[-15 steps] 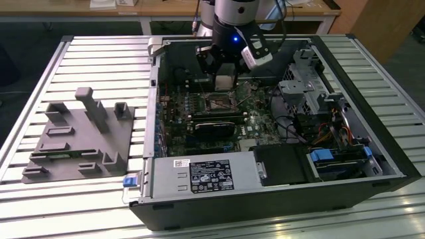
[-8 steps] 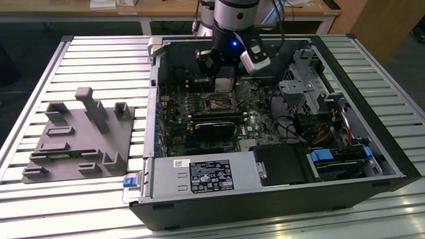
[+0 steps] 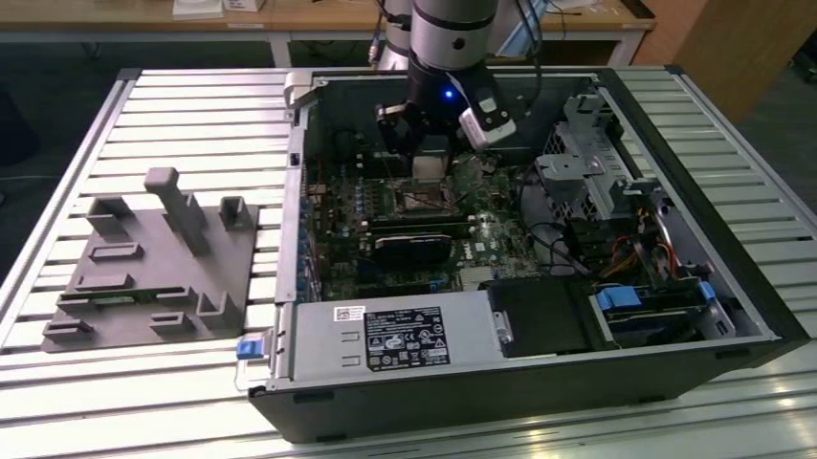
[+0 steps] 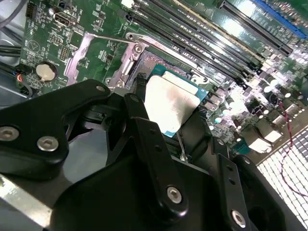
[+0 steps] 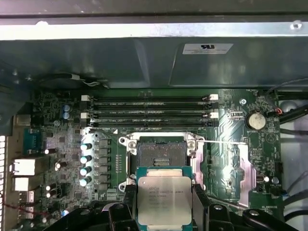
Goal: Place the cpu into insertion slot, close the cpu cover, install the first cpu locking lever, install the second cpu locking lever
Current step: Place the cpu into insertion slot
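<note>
The cpu [image 5: 164, 199] is clamped in the gripper [image 5: 164, 208], whose fingers are closed against two opposite edges of the chip, its pale metallic face showing in both wrist views. The chip hangs clear of the insertion slot [image 5: 161, 153] and is not seated. The slot's dark contact bed lies exposed on the green motherboard [image 5: 231, 144], just beside the memory slots [image 5: 149, 110]. In the exterior view, the arm [image 3: 450, 38] reaches into the open computer case [image 3: 715, 287].

Nothing legible: faint print on the cpu [image 5: 164, 199]; white sticker [image 5: 207, 48] on the case wall [image 5: 120, 62]; label [image 3: 406, 338] on the power supply [image 3: 320, 349].
</note>
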You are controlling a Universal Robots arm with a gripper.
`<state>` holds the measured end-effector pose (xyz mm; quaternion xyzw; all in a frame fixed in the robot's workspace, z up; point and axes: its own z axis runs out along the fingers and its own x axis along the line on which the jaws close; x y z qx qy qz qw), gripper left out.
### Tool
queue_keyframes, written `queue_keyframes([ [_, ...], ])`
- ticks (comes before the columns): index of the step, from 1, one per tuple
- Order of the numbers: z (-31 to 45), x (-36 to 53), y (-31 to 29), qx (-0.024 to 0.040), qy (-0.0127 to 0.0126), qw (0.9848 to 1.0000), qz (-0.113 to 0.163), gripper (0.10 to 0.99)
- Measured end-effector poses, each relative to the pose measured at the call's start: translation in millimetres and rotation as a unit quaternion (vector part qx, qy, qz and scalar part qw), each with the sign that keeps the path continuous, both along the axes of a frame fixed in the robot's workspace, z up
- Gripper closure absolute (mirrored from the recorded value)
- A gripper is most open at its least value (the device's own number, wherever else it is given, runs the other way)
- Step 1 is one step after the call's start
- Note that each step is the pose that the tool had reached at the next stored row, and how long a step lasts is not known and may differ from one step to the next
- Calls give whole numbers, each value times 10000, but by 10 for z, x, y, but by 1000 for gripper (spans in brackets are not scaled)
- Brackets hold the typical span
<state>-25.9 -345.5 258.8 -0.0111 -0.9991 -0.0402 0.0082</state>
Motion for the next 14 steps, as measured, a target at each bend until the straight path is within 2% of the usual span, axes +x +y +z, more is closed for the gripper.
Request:
queue_keyframes([
  [6,-63,0,68,-24,0,10000,2,545],
  [11,-143,0,81,-92,0,10000,2,545],
  [14,-159,0,83,-131,0,9999,3,545],
])
